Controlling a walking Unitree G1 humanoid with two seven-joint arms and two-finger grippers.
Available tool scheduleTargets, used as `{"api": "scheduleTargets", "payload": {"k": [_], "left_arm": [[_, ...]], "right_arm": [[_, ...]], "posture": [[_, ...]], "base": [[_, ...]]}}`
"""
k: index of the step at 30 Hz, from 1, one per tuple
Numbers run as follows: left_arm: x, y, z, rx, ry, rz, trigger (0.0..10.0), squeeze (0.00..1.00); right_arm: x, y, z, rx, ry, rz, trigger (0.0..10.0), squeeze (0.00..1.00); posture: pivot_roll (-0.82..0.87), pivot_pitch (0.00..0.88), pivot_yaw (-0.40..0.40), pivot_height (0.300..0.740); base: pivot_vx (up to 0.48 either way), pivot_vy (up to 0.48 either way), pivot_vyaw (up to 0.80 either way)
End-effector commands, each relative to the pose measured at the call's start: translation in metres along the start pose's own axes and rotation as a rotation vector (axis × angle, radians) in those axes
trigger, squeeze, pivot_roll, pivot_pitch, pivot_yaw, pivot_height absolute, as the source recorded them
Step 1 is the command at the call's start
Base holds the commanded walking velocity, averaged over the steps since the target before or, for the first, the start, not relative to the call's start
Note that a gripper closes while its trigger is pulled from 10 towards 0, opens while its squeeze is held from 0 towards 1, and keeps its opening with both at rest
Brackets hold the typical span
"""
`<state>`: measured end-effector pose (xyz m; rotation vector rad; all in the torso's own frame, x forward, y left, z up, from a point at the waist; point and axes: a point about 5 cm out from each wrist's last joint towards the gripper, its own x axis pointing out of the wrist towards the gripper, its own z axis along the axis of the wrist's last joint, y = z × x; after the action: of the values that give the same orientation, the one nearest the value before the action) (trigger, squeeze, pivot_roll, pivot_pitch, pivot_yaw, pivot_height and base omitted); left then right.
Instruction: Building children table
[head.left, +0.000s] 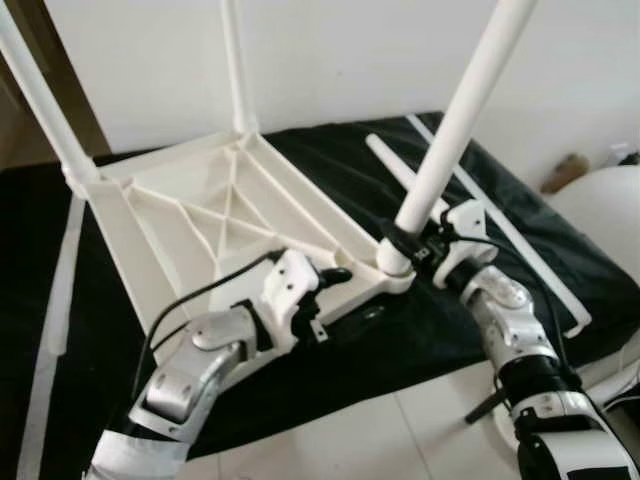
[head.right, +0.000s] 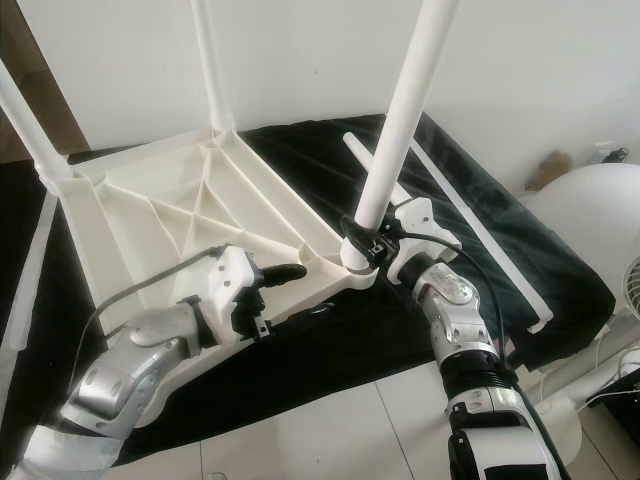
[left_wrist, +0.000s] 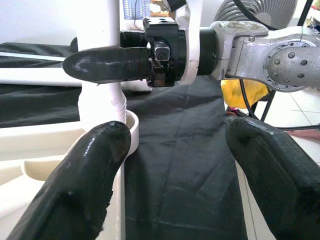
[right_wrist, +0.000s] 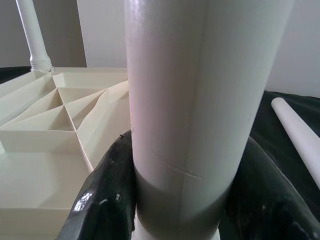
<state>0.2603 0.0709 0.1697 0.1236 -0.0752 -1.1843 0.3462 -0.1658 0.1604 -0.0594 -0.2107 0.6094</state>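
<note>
A black cloth (head.left: 420, 340) covers a raised surface by a white wall. The ribbed plastic tabletop (head.left: 200, 215) lies upside-down on it. The right pincer (head.left: 412, 247) clenches a smooth round leg (head.left: 460, 125) at its corner socket; the left pincer (head.left: 340, 295) hangs released beside it.

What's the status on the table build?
Right gripper shut on table leg at corner socket. Left gripper open beside upturned tabletop. Spare leg on black cloth.
</note>
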Motion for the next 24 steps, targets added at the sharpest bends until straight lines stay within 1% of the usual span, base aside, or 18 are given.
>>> {"api": "scheduleTargets", "payload": {"k": [1, 2, 3, 4, 5, 6, 7, 9, 12, 14, 18, 19, 21, 22, 24], "left_arm": [[-0.001, -0.002, 0.000, -0.006, 0.008, 0.004, 10.0, 0.00], [-0.001, -0.002, 0.000, -0.006, 0.008, 0.004, 10.0, 0.00], [-0.001, -0.002, 0.000, -0.006, 0.008, 0.004, 10.0, 0.00], [-0.001, -0.002, 0.000, -0.008, 0.008, 0.004, 10.0, 0.00], [-0.001, -0.002, 0.000, -0.008, 0.008, 0.004, 10.0, 0.00], [-0.002, -0.002, 0.000, -0.008, 0.009, 0.003, 10.0, 0.00], [-0.002, -0.002, 0.000, -0.012, 0.009, 0.003, 10.0, 0.00], [-0.003, -0.002, 0.000, -0.012, 0.011, 0.003, 10.0, 0.00], [-0.003, -0.002, 0.000, -0.012, 0.013, 0.003, 10.0, 0.00], [-0.003, -0.003, 0.000, -0.013, 0.015, -0.004, 10.0, 0.00], [-0.003, -0.003, -0.001, -0.015, 0.017, -0.009, 10.0, 0.00], [-0.002, -0.003, 0.000, -0.018, 0.016, -0.015, 10.0, 0.00], [-0.002, -0.003, 0.000, -0.020, 0.017, -0.017, 10.0, 0.00], [-0.002, -0.003, 0.000, -0.020, 0.018, -0.017, 10.0, 0.00], [-0.004, -0.004, 0.001, -0.021, 0.020, -0.016, 10.0, 0.00]], "right_arm": [[-0.002, 0.001, -0.002, -0.011, -0.001, 0.011, 1.7, 0.00], [-0.002, 0.001, -0.002, -0.011, -0.001, 0.011, 1.7, 0.00], [-0.004, 0.002, -0.002, -0.025, 0.002, 0.008, 8.9, 0.00], [-0.005, 0.003, -0.003, -0.030, 0.005, 0.010, 10.0, 0.00], [-0.005, 0.003, -0.003, -0.030, 0.005, 0.010, 10.0, 0.00], [-0.007, 0.005, -0.005, -0.042, 0.016, 0.020, 10.0, 0.00], [-0.012, 0.010, -0.009, -0.034, 0.040, 0.041, 10.0, 0.00], [-0.015, 0.011, -0.012, -0.037, 0.059, 0.048, 10.0, 0.00], [-0.019, 0.010, -0.014, -0.051, 0.074, 0.050, 10.0, 0.00], [-0.022, 0.006, -0.015, -0.019, 0.074, 0.045, 10.0, 0.00], [-0.022, 0.005, -0.016, 0.003, 0.075, 0.056, 10.0, 0.00], [-0.018, 0.002, -0.020, 0.041, 0.097, 0.039, 10.0, 0.00], [-0.016, 0.001, -0.021, 0.043, 0.116, 0.032, 10.0, 0.00], [-0.014, 0.001, -0.021, 0.019, 0.133, 0.043, 10.0, 0.00], [-0.008, 0.003, -0.024, -0.185, 0.225, 0.071, 10.0, 0.00]], "posture": [[-0.03, 0.046, 0.005, 0.740], [-0.03, 0.046, 0.005, 0.740], [-0.03, 0.049, 0.006, 0.740], [-0.03, 0.049, 0.006, 0.740], [-0.03, 0.049, 0.006, 0.740], [-0.03, 0.050, 0.005, 0.740], [-0.03, 0.053, 0.007, 0.740], [-0.03, 0.054, 0.009, 0.740], [-0.03, 0.054, 0.012, 0.740], [-0.03, 0.057, 0.017, 0.740], [-0.04, 0.060, 0.026, 0.740], [-0.04, 0.062, 0.030, 0.740], [-0.04, 0.062, 0.030, 0.740], [-0.03, 0.061, 0.031, 0.740], [-0.03, 0.063, 0.028, 0.740]], "base": [[0.000, 0.000, 0.00], [0.000, 0.000, 0.00], [0.000, 0.000, 0.00], [0.000, 0.000, 0.00], [0.000, 0.000, 0.00], [0.000, 0.000, 0.00], [0.000, 0.000, 0.00], [0.000, 0.000, 0.00], [0.000, 0.000, 0.00], [0.000, 0.000, 0.00], [0.000, 0.000, 0.00], [0.000, 0.000, 0.00], [0.000, 0.000, 0.00], [0.000, 0.000, 0.00], [0.000, 0.000, 0.00]]}}
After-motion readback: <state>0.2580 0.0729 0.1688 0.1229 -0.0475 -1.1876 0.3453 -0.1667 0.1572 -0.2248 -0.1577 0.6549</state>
